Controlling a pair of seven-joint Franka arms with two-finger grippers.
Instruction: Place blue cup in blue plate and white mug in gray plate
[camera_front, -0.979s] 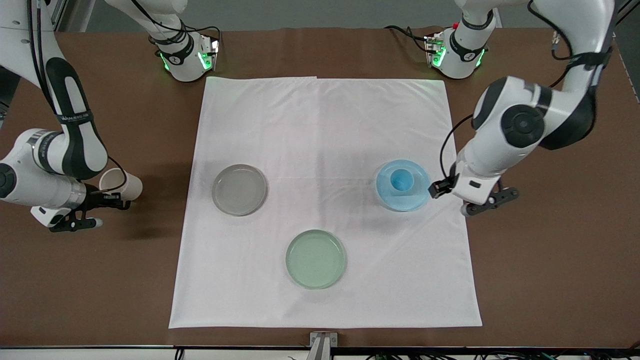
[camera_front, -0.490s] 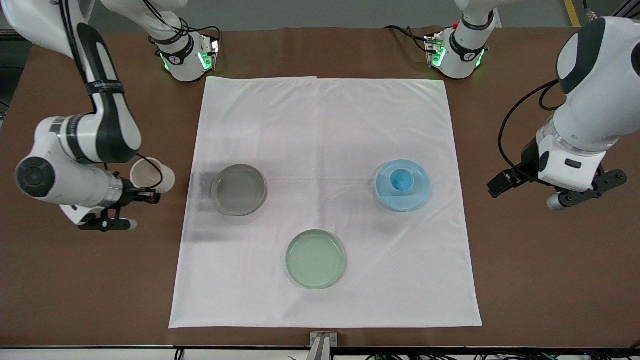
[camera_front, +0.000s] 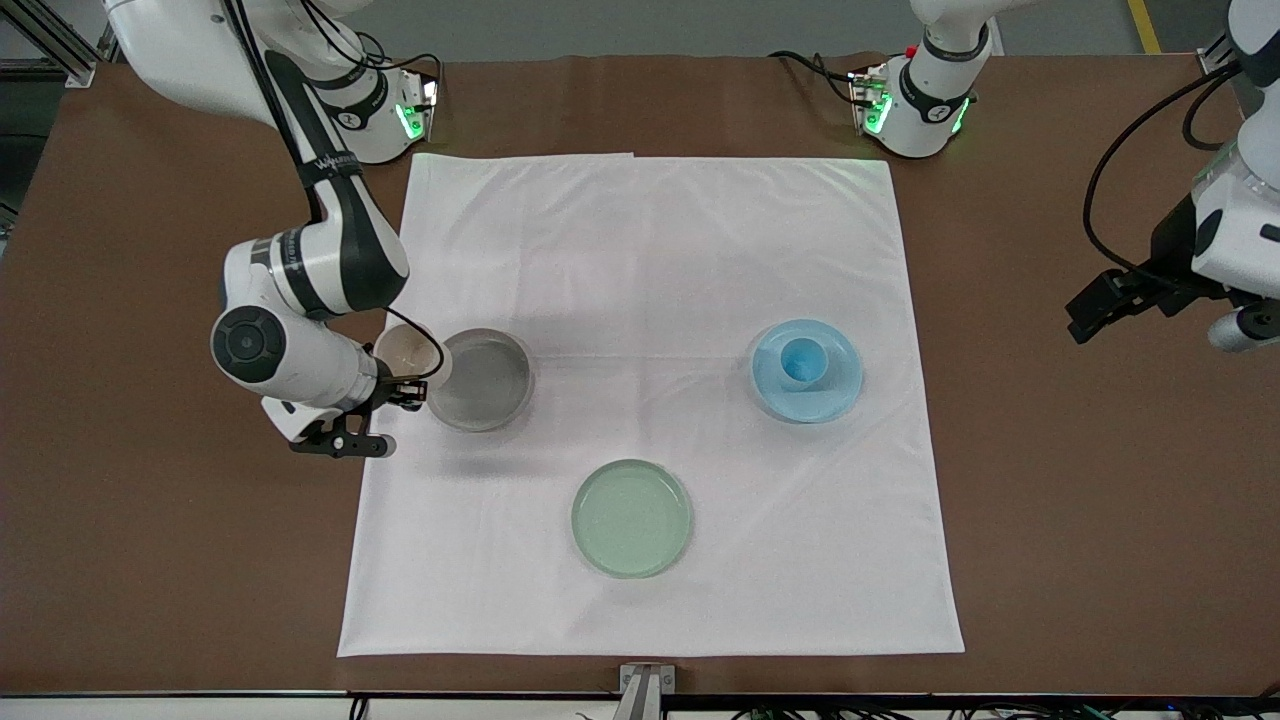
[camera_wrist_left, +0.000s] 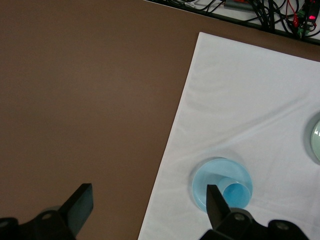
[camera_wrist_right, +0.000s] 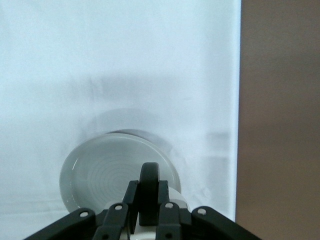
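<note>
"Two hands to go through," says the first. "What has the right hand (camera_front: 398, 388) got?"

"It is clamped tight on the wall of the white mug (camera_front: 403, 350). In the right wrist view the fingers (camera_wrist_right: 120, 212) are nearly closed at the mug. The mug is upright, its mouth facing up."

"Where is the mug in relation to the gray plate (camera_front: 490, 385)?"

"At the plate's rim, on the edge toward the right arm's end of the bench (camera_front: 1100, 550). From the front it overlaps that rim slightly, but most of it is over the white cloth (camera_front: 650, 250), not over the middle of the plate. I cannot tell whether its base touches anything."

"And the left hand (camera_wrist_left: 147, 205)?"

"Spread wide and holding nothing. In its own wrist view the two fingers stand far apart with brown bench and the edge of the white cloth between them. It hangs over the bench off the cloth, toward the left arm's end, well apart from the plates."

"The blue cup (camera_front: 800, 360)?"

"Standing upright in the blue plate (camera_front: 835, 395), mouth up and close to the middle of the plate. That plate lies on the cloth near the edge toward the left arm's end, about level with the gray plate."

"Anything else out there?"

"A pale green plate (camera_front: 632, 518), with nothing in it, on the cloth nearer to the front camera than the other two and roughly between them."
</note>
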